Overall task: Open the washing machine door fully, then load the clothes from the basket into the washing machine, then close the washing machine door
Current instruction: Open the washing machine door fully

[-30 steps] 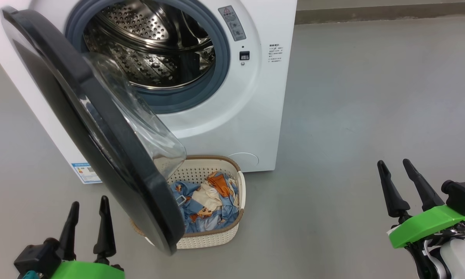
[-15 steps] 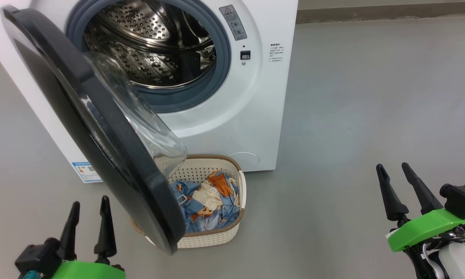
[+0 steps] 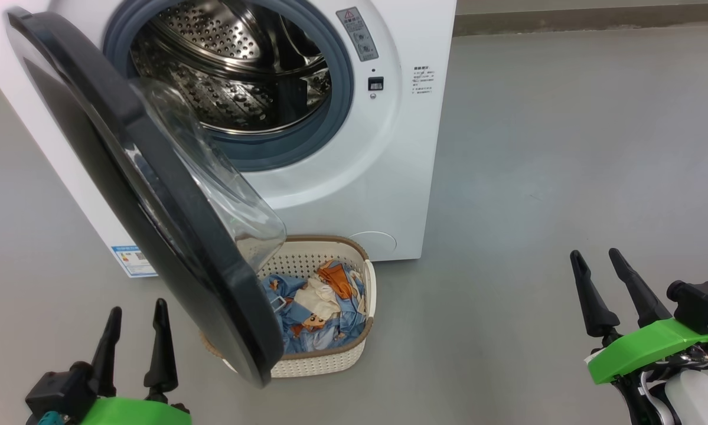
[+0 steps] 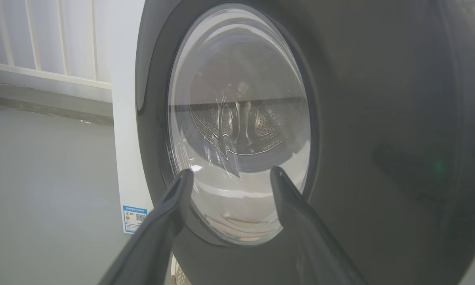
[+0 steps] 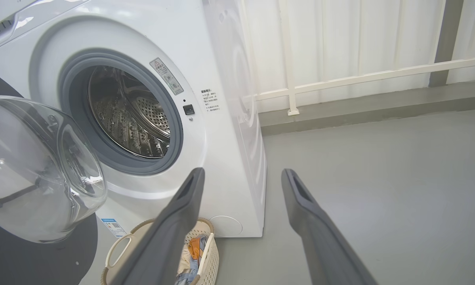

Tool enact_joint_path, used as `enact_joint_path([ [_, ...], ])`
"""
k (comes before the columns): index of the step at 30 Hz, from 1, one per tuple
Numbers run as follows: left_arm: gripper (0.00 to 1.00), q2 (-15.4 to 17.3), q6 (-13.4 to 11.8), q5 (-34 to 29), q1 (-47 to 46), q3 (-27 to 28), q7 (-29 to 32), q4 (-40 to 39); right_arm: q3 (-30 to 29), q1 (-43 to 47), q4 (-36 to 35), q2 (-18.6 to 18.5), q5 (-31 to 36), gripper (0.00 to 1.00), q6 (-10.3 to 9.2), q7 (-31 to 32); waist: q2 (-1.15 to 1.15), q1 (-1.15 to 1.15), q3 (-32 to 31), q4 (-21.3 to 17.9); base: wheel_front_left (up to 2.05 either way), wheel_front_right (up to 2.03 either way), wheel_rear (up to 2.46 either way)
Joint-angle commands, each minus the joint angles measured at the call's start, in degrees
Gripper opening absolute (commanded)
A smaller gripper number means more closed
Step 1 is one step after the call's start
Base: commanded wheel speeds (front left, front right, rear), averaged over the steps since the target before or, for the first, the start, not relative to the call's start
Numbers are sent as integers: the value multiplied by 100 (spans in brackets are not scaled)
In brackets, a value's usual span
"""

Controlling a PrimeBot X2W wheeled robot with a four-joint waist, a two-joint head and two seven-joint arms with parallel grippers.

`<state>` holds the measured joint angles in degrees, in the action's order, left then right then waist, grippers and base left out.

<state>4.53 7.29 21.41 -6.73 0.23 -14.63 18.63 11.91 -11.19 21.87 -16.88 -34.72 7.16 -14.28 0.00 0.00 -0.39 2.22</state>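
Lying limp in the basket, the clothes look soft and light, best pinched at a raised fold, while left gripper and right gripper gape empty.

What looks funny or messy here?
The washing machine door is only part open, and its black rim covers one side of the basket in the head view, so the clothes are partly hidden. Nothing looks spilled or broken.

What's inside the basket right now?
The clothes, a blue, cream and orange heap. The washing machine door covers the left side of the basket, so that part is unseen.
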Motion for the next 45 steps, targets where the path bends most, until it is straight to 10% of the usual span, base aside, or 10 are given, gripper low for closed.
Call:
enact_joint_path([
  [1,100,100,20,-98,-198,188,-37,-106,74,-80,-114,-85,91,100,33,-72,0,0,5,-3,0,0,0],
  [19,100,143,12,-377,-246,200,-37,-140,11,-77,-106,-3,170,100,33,-72,0,0,27,-42,0,0,0],
  [20,82,141,12,-371,-255,205,-37,-162,2,-76,-108,1,174,100,33,-72,0,0,28,-39,0,0,0],
  [22,0,135,13,-352,-264,213,-37,-211,-15,-70,-111,9,182,100,33,-72,0,0,25,-34,0,0,0],
  [45,0,-51,19,-379,-279,-465,-19,-2906,-62,-25,-114,97,187,100,33,-72,0,0,-4,3,0,0,0],
])
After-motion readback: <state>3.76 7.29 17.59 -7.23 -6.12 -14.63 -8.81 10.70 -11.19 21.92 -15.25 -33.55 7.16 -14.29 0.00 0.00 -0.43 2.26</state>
